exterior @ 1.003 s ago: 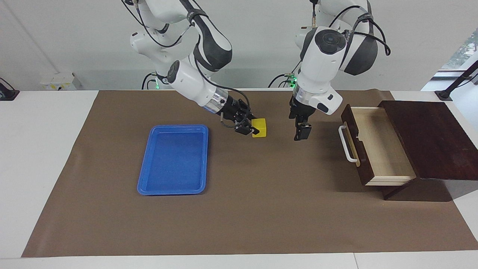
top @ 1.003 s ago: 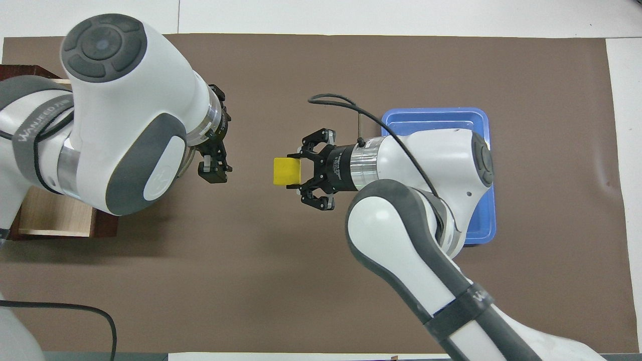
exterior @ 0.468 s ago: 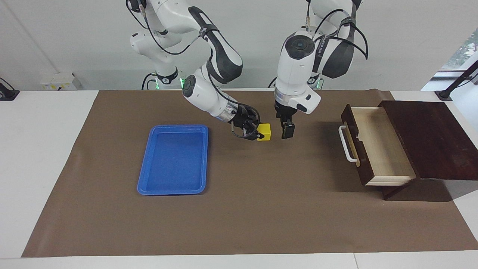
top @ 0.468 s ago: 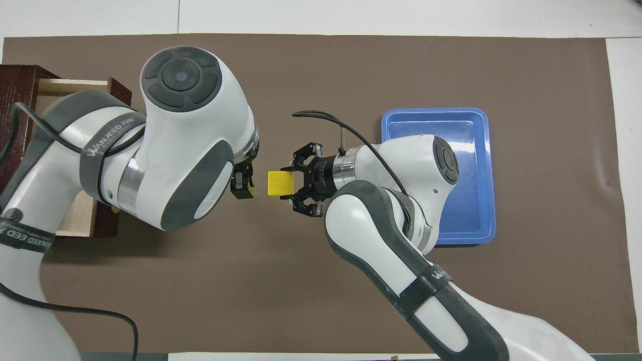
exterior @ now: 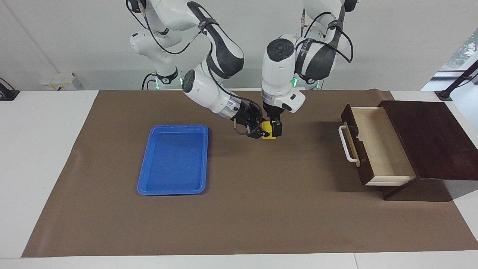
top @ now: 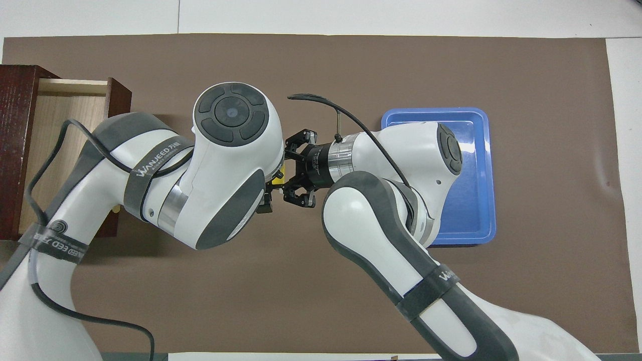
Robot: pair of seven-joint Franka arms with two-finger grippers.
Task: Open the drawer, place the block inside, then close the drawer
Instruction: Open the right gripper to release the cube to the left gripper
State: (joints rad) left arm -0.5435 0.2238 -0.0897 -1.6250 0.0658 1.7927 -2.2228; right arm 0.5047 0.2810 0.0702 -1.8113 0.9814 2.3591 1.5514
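Observation:
The yellow block (exterior: pixel 268 135) is held well above the brown mat, between the blue tray and the drawer. My right gripper (exterior: pixel 261 132) is shut on it from the tray's side. My left gripper (exterior: pixel 274 130) comes down from above and is at the block on the drawer's side, touching or nearly touching it. In the overhead view the left arm's wrist covers the block except a yellow sliver (top: pixel 282 175); the right gripper (top: pixel 292 181) shows beside it. The drawer (exterior: pixel 377 144) of the dark brown box stands pulled open, its pale inside empty, its white handle (exterior: pixel 346 145) facing the grippers.
A flat blue tray (exterior: pixel 173 158) lies empty on the mat toward the right arm's end of the table. The dark box top (exterior: pixel 429 138) stands toward the left arm's end. The drawer also shows in the overhead view (top: pixel 55 145).
My left gripper has moved from near the drawer over to the block. My right gripper has carried the block a little toward the drawer and lower, so the two grippers now meet.

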